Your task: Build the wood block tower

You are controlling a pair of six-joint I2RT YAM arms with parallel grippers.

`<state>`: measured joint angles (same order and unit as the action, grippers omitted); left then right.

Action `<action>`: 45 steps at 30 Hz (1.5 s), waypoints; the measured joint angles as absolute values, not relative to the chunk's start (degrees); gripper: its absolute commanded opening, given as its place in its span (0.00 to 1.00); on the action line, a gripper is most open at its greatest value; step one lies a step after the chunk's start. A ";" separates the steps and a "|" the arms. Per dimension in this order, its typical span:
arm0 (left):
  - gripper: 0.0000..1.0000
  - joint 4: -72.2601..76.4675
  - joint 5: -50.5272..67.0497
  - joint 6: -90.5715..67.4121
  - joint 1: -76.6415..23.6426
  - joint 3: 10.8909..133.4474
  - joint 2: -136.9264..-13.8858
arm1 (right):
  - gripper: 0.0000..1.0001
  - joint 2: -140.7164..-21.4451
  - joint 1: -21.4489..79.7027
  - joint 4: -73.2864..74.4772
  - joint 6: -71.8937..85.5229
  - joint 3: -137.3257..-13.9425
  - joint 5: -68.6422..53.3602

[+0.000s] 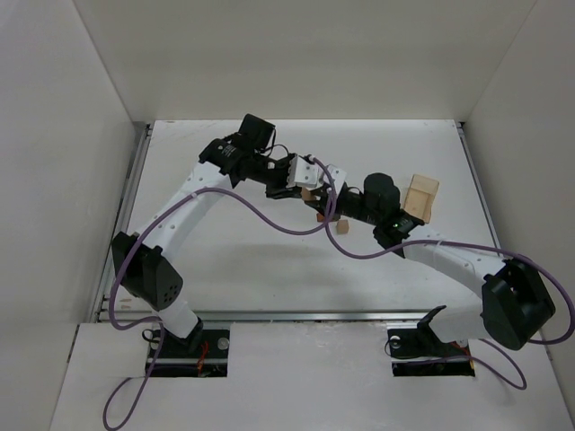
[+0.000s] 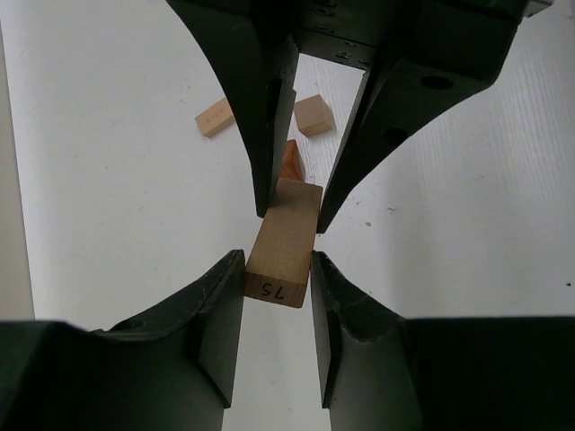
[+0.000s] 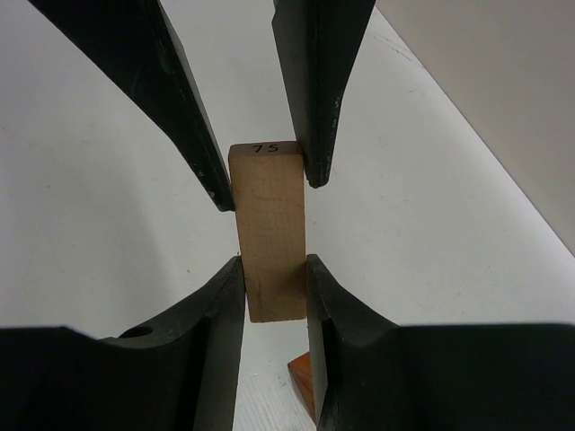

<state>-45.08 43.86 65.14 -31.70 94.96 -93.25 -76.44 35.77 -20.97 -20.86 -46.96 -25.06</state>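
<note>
A slim pale tan post (image 2: 286,235), its end marked 75, hangs above the table between both grippers. In the left wrist view my left gripper (image 2: 277,271) has its fingertips against both sides of the marked end. My right gripper (image 3: 274,274) is shut on the other end of the post (image 3: 268,224). The left gripper's fingers (image 3: 314,135) show at the top of the right wrist view. A reddish-brown roof-shaped piece (image 2: 289,162) lies on the table under the post, and its corner (image 3: 301,382) shows below the right gripper. From above, the two grippers meet at mid-table (image 1: 310,193).
Two small loose tan blocks (image 2: 216,117) (image 2: 313,115) lie beyond the reddish piece. A larger pale tan box (image 1: 420,197) stands beyond the right arm. White walls enclose the table, and purple cables (image 1: 269,220) loop over it.
</note>
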 measured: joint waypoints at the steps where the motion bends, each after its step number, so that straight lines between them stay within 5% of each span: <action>1: 0.00 -45.08 43.38 64.84 -31.83 94.96 -93.25 | 0.15 -76.44 35.77 -20.88 -20.86 -46.96 -24.97; 5: 0.00 -45.91 39.86 62.78 -32.58 95.44 -93.43 | 0.55 -76.44 35.92 -20.45 -19.14 -46.98 -22.85; 9: 0.00 -48.25 32.86 59.75 -32.97 95.61 -94.32 | 0.62 -76.42 36.05 -20.88 -16.38 -46.98 -19.27; 20: 0.00 -51.03 15.62 51.72 -32.91 91.09 -98.54 | 0.66 -64.27 36.05 -22.96 -12.56 -35.81 -8.01; 45: 0.00 -45.36 5.78 50.11 -34.70 96.42 -115.13 | 0.70 -54.26 36.05 -18.41 -9.21 -31.66 11.81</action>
